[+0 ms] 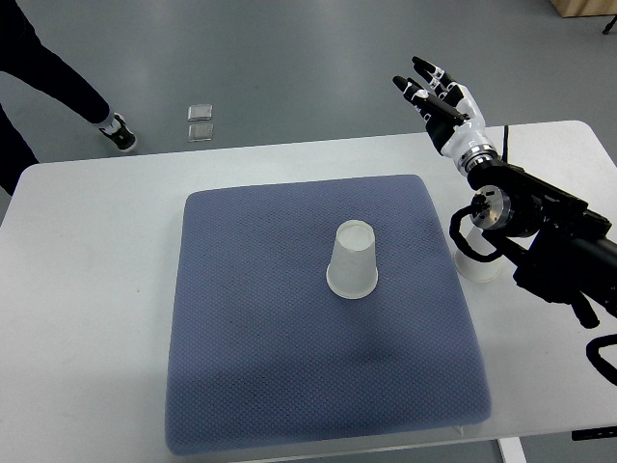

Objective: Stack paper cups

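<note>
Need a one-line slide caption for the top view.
Right hand raised open past the table edge; one paper cup upside down on the blue mat.

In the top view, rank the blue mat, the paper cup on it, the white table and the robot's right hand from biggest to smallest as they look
1. White table
2. Blue mat
3 and 4. Right hand and paper cup look close in size; the raised hand may sit nearer the camera, so I won't rank them.

A mat (pixel 289 328) lies in the middle of the table (pixel 87 289). One cup (pixel 353 260) stands upside down on the mat, right of its centre. A second cup (pixel 479 265) stands on the table just beside the mat's right edge, partly under the right arm (pixel 549 236). The right hand (pixel 439 96) is over the table's far edge.
</note>
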